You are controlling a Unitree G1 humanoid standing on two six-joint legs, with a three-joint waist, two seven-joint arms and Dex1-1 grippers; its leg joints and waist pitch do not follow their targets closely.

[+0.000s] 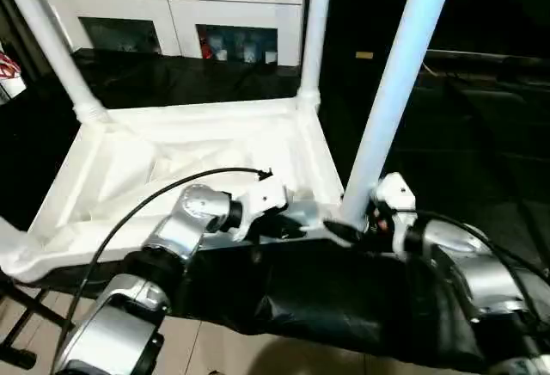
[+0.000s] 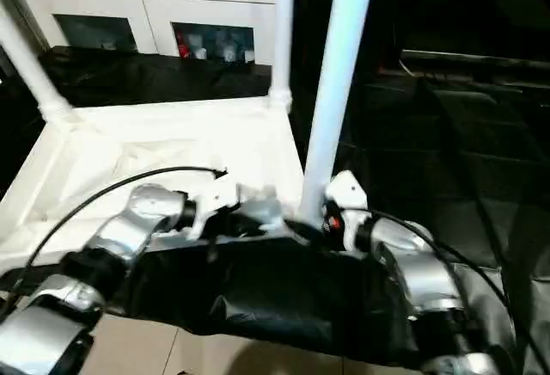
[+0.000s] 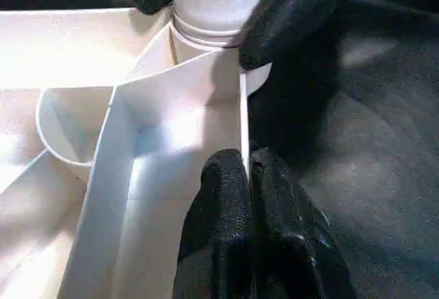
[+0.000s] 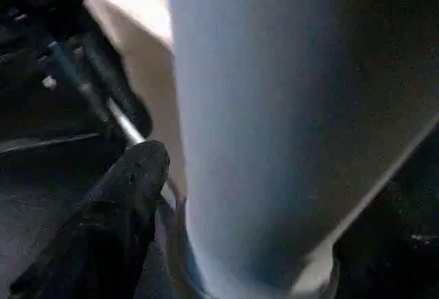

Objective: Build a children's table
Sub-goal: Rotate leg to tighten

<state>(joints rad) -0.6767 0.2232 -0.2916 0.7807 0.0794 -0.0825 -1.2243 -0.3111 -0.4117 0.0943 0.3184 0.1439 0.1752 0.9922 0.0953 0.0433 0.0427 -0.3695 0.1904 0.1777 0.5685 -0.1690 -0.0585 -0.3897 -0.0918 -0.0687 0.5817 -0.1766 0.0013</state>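
Note:
The children's table lies upside down, its white top [image 1: 215, 147] with the raised rim facing up. Four white legs stand in corner sockets: back left [image 1: 47, 39], back right, near right and near left. My left gripper [image 3: 248, 175] is shut on the thin rim wall just beside the near-right socket. My right gripper [image 1: 351, 220] is at the base of the near-right leg, its black fingers [image 3: 295, 11] standing on either side of the leg's collar. One finger [image 4: 130, 175] shows a slight gap to the leg, so the gripper is open.
A black cloth [image 1: 326, 298] covers the work surface under the table top and hangs over its near edge. A white cabinet [image 1: 172, 5] with shelf openings stands at the back. A black cable [image 1: 129, 212] arcs over my left forearm.

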